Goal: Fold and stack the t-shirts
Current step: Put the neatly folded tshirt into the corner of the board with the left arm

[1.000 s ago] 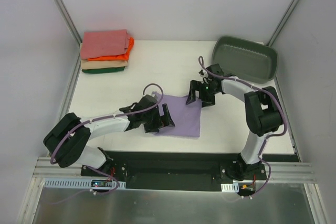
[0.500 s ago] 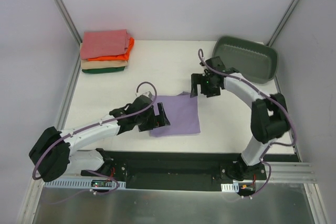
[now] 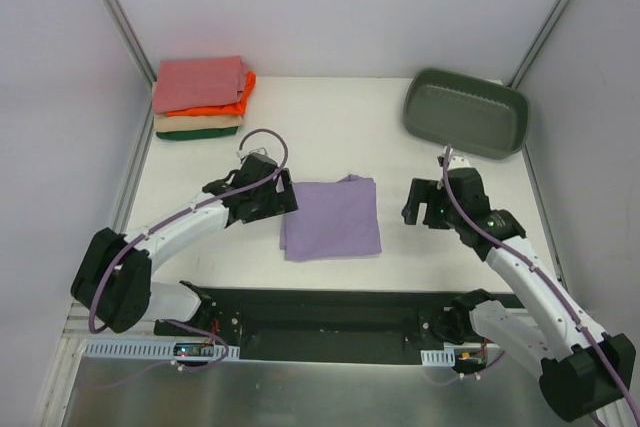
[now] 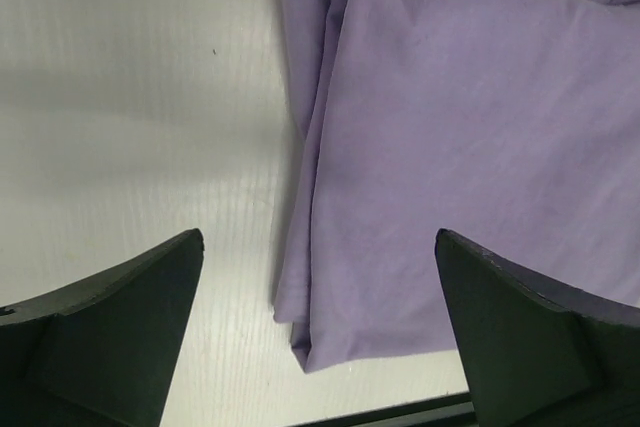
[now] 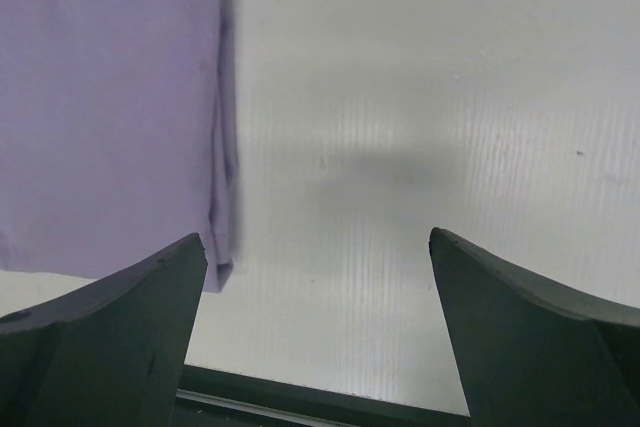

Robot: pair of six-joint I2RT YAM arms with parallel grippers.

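A lavender t-shirt (image 3: 331,217) lies folded into a rectangle on the white table, near the front middle. It also shows in the left wrist view (image 4: 470,157) and in the right wrist view (image 5: 105,117). My left gripper (image 3: 283,198) is open and empty just left of the shirt's back left corner. My right gripper (image 3: 416,203) is open and empty to the right of the shirt, apart from it. A stack of folded shirts sits at the back left: salmon-pink (image 3: 198,81) on top, then orange (image 3: 222,107), tan (image 3: 196,122) and dark green (image 3: 196,134).
A grey-green plastic tub (image 3: 466,112) stands tilted at the back right corner. The table's dark front edge (image 3: 330,297) runs just in front of the shirt. Metal frame posts stand at the back left and back right.
Both grippers have let go of the lavender shirt and drawn away, the left to the back left, the right far to the right and nearer. The shirt now lies flat and folded.
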